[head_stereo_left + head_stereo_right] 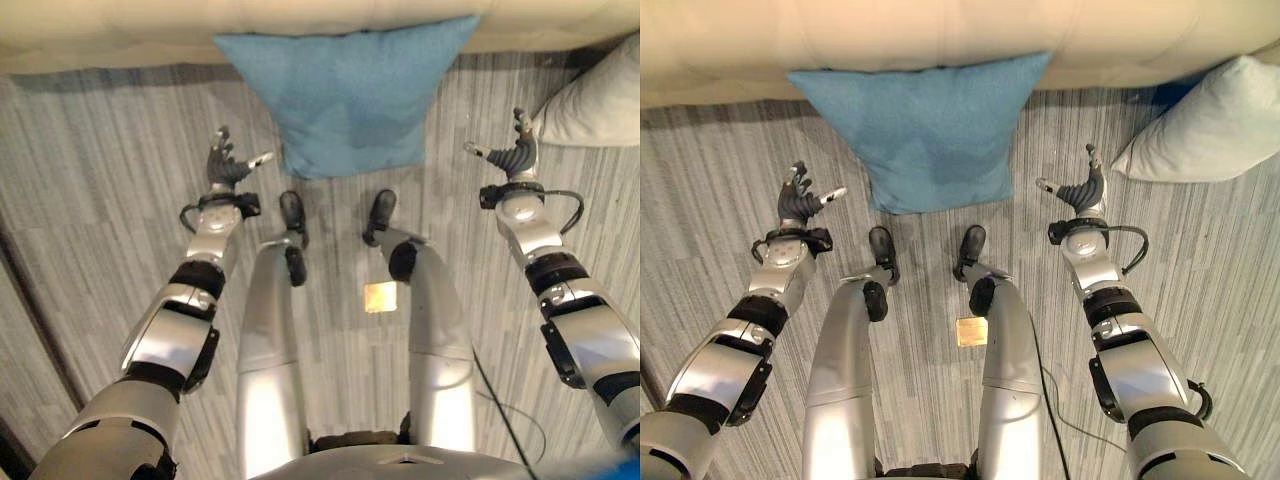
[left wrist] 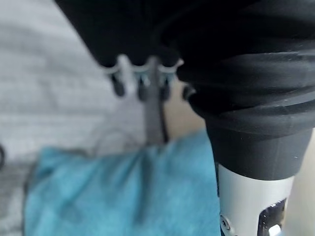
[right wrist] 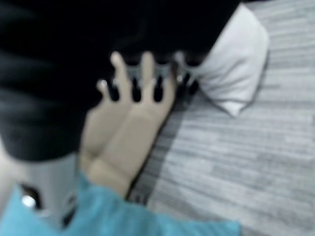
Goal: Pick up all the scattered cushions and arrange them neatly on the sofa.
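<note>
Blue cushion: the square teal-blue fabric cushion (image 1: 925, 130) is on the grey striped carpet (image 1: 720, 180), top edge leaning against the front of the cream sofa (image 1: 940, 30), dead centre between my arms.

White cushion: the pale grey-white fabric cushion (image 1: 1215, 125) is also on the carpet, off to my right, just past my right hand and near the sofa base.

Left hand: my left hand (image 1: 802, 203) hangs over the carpet beside the blue cushion's left edge, fingers spread and relaxed, holding nothing, not touching it.

Right hand: my right hand (image 1: 1080, 190) sits between the two cushions, fingers likewise loose and empty, apart from both.

Progress: I'd say nothing's on the sofa yet, so both are still to go.

What could go wrong: a soft cushion squeezed from the two sides may just fold or slip out if my hands close unevenly. Also the right hand sits close to the white one, so a wide swing could shove it further off.
</note>
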### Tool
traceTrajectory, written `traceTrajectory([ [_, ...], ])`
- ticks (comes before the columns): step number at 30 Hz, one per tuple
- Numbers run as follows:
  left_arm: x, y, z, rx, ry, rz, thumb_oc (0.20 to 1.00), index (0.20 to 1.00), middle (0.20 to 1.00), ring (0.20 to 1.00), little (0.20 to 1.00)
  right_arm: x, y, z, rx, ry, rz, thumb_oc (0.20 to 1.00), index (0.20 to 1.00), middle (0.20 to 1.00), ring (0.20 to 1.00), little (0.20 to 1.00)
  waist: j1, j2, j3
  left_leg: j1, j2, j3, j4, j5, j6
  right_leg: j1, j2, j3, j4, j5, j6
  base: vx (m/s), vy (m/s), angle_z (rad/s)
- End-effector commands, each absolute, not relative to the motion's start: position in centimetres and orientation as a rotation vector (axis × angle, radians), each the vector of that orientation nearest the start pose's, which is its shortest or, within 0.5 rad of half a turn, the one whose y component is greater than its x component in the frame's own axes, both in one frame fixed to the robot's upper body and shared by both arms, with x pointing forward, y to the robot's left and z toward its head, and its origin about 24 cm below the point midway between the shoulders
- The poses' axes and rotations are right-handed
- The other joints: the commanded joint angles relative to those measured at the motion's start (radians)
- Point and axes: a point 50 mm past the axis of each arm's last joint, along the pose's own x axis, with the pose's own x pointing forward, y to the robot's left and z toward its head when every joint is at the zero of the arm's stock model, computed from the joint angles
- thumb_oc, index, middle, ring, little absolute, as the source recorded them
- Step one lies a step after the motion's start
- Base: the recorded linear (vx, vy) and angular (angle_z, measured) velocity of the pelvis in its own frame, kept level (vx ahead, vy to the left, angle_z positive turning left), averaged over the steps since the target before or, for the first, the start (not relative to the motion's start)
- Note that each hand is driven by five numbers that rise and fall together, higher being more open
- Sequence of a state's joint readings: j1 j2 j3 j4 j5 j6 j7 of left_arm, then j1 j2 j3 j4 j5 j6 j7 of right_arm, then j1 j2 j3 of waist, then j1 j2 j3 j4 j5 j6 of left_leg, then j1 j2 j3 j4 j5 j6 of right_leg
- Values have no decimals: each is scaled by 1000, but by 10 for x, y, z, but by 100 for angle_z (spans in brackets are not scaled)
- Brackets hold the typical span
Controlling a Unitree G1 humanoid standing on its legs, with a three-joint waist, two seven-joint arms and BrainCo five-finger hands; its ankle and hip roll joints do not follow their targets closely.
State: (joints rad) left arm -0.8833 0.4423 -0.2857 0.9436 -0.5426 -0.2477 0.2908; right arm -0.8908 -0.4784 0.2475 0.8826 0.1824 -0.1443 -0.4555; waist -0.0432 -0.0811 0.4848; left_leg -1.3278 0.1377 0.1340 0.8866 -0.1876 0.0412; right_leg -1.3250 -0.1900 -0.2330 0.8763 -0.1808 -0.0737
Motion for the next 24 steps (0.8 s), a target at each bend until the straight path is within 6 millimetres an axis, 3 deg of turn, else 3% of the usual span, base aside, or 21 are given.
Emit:
traceTrajectory([
  [1,372,230,96,1,-69,342,1000,1000,1000,1000,1000,372,-243,122,-347,-154,-456,1000,1000,1000,1000,1000,-1,32,-202,-15,-27,-75,-33,-30,-51,40,-45,24,-108,8,156,44,-27,1],
  [4,381,232,123,3,-135,337,1000,1000,1000,1000,1000,379,-241,143,-315,-207,-437,1000,1000,1000,1000,1000,-7,29,-202,-109,-31,-84,30,-46,-48,-59,-48,35,-50,-6,153,72,-26,3],
  [12,392,229,158,51,-216,318,1000,1000,1000,1000,1000,388,-232,184,-290,-335,-398,1000,1000,1000,1000,1000,-13,24,-193,-238,-31,-108,116,-69,-42,-199,-58,55,44,-32,146,71,-22,2],
  [15,399,221,186,66,-288,291,1000,1000,1000,1000,1000,392,-221,209,-281,-413,-361,1000,1000,1000,1000,1000,-15,14,-158,-242,-30,-107,120,-74,-42,-222,-62,72,61,-32,146,41,-33,-3],
  [19,404,202,228,64,-417,228,1000,1000,1000,1000,1000,396,-208,243,-282,-506,-308,1000,1000,1000,1000,1000,-14,7,-124,-242,-30,-98,104,-65,-46,-240,-62,88,55,-22,153,10,-20,-1],
  [21,406,180,254,87,-489,169,1000,1000,1000,1000,1000,400,-188,268,-309,-566,-256,1000,1000,1000,1000,1000,-9,8,-96,-242,-28,-97,99,-53,-49,-245,-59,99,57,-14,157,8,-37,2],
  [24,408,162,270,65,-528,132,1000,1000,1000,1000,1000,403,-164,282,-338,-600,-203,1000,1000,1000,1000,1000,-4,9,-77,-242,-28,-102,99,-49,-52,-245,-53,100,54,-8,156,1,-23,0],
])
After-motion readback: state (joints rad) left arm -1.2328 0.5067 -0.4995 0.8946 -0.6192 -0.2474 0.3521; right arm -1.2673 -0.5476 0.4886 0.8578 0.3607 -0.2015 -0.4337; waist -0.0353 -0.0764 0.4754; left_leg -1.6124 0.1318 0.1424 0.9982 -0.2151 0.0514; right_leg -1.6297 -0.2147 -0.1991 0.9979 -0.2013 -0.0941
